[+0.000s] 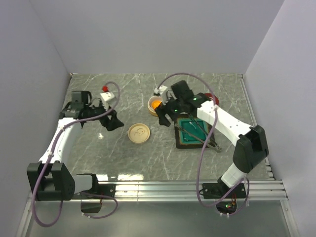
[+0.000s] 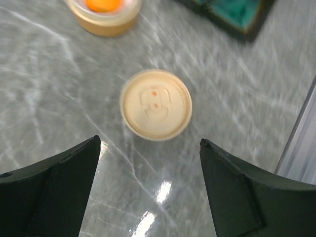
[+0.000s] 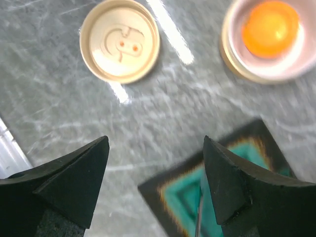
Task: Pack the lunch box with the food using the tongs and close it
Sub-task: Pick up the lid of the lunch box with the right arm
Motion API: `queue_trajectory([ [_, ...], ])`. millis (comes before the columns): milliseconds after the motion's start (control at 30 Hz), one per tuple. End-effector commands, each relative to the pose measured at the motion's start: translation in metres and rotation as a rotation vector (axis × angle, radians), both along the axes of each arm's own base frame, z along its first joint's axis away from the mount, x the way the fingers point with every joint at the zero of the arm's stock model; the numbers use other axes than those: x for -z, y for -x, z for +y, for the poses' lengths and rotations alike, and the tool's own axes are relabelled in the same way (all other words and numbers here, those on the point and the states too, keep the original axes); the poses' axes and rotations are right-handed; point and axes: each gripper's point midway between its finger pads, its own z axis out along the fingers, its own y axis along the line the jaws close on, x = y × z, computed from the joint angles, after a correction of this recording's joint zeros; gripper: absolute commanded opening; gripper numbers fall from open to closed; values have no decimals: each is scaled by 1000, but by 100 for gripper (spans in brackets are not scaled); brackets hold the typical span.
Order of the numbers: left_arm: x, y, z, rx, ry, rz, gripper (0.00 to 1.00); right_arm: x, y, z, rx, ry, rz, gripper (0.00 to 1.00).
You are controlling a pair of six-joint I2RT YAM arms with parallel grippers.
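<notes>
The round beige lunch box (image 1: 155, 104) stands open on the marble table with an orange disc of food (image 3: 270, 27) inside. Its beige lid (image 1: 138, 133) lies flat to the front left. The silver tongs (image 1: 210, 143) lie across the teal tray (image 1: 183, 140), and a thin sliver of them (image 3: 198, 217) shows in the right wrist view. My left gripper (image 1: 111, 121) hovers open just left of the lid (image 2: 156, 103), empty. My right gripper (image 1: 165, 118) hangs open over the tray's near corner (image 3: 163, 190), beside the box (image 3: 232, 59), holding nothing.
A red-rimmed round thing (image 1: 212, 96) sits behind the right arm, mostly hidden. The tray's dark corner (image 2: 242, 27) and the box (image 2: 104, 19) show at the top of the left wrist view. A metal rail (image 1: 187, 187) runs along the table's near edge.
</notes>
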Motion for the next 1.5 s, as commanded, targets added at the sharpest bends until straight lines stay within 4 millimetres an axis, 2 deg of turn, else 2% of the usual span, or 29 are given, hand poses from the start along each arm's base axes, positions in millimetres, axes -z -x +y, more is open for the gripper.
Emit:
queue_trajectory([
  [0,-53,-7,4,-74,222,-41,88,-4,-11,41,-57,4,-134,83],
  [33,-58,-10,13,-112,242,-39,88,0,-7,49,-100,9,-145,83],
  [67,-63,-9,14,-128,263,-23,88,11,3,57,-163,20,-127,83],
  [133,-68,-13,21,-162,280,-14,89,18,27,80,-340,23,-146,83],
  [167,-69,-15,25,-195,295,12,89,30,34,86,-392,52,-142,83],
  [200,-72,-19,27,-213,306,10,90,34,34,90,-449,86,-195,83],
  [233,-72,-24,33,-255,310,14,90,39,46,100,-506,103,-217,83],
  [367,-74,-31,41,-349,363,107,91,60,50,116,-617,167,-289,83],
  [500,-71,-26,42,-342,372,159,93,81,50,120,-694,223,-320,81],
  [733,-77,-26,45,-348,391,134,93,119,45,118,-743,314,-352,77],
  [1000,-73,-24,47,-354,380,113,92,139,38,119,-742,338,-370,75],
  [1100,-73,-23,46,-349,381,116,92,149,40,116,-758,360,-346,67],
  [1133,-73,-23,46,-346,383,116,92,152,41,115,-763,363,-338,59],
  [1233,-74,-24,47,-355,385,117,92,154,46,113,-779,363,-319,47],
  [1300,-74,-26,48,-363,386,120,92,157,51,111,-790,365,-300,42],
  [1400,-73,-27,47,-370,393,128,93,159,59,109,-809,369,-273,29],
  [1467,-74,-26,46,-386,414,154,92,160,64,108,-814,368,-252,16],
])
